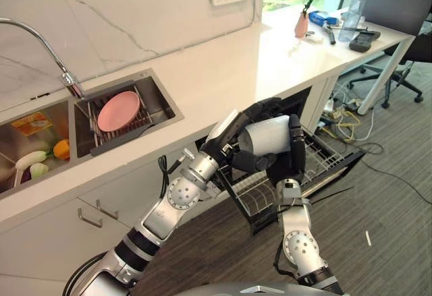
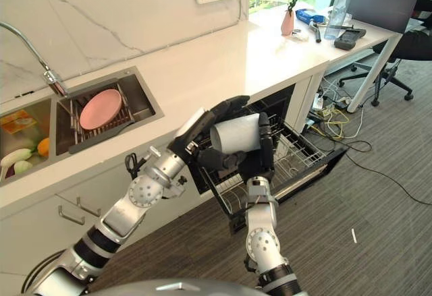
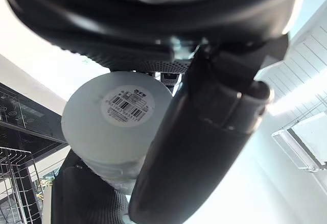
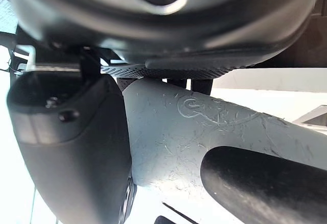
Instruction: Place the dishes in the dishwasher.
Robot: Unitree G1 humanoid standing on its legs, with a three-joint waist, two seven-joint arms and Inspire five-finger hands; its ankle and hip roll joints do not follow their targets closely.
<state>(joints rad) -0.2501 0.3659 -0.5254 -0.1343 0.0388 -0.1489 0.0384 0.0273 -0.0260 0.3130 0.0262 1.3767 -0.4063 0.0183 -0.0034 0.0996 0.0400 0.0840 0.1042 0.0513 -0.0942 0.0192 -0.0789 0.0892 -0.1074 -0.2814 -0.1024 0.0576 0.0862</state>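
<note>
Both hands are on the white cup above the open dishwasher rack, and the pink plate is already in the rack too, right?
Not quite. The pink plate lies in the sink, as the left eye view shows. The left hand and right hand do hold the white cup above the open dishwasher rack.

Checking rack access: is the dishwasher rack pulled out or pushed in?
Pulled out: the dishwasher rack extends past the counter front, below the cup.

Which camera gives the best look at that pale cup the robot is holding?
The right eye view: the cup shows whole, lying sideways between both hands over the dishwasher rack. The left eye view nearly matches. The left wrist view shows its labelled base, the right wrist view just its scratched side.
</note>
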